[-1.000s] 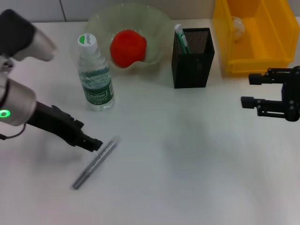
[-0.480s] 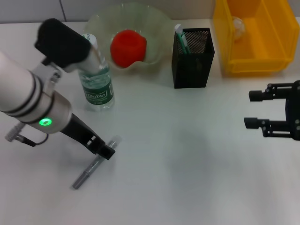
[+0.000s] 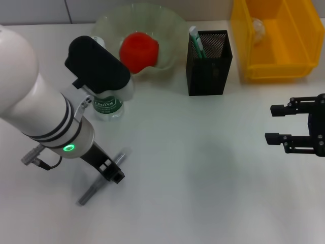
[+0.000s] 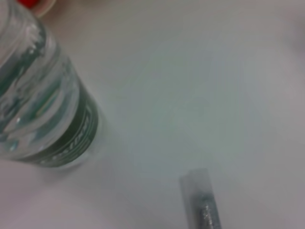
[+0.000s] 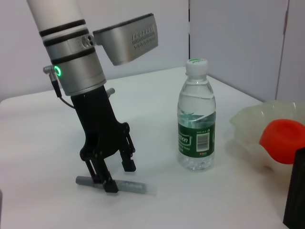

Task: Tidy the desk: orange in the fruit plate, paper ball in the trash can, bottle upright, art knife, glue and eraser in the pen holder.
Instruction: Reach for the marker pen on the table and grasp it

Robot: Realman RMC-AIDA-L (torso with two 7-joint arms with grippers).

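While open, left end effector (image 5: 114, 175) straddles art knife (image 5: 125, 186).

Left arm reaches steeply down in front of the bottle (image 3: 105, 96), wrist ring glowing green, black left pincer (image 3: 112, 172) pointing at the bench (image 3: 203, 168), its fingers (image 5: 108, 182) spread, one down on either side of the grey art knife (image 5: 125, 187). Right pincer (image 3: 277, 124) hovers far off to the bottle's right, level, prongs apart, gripping nothing.
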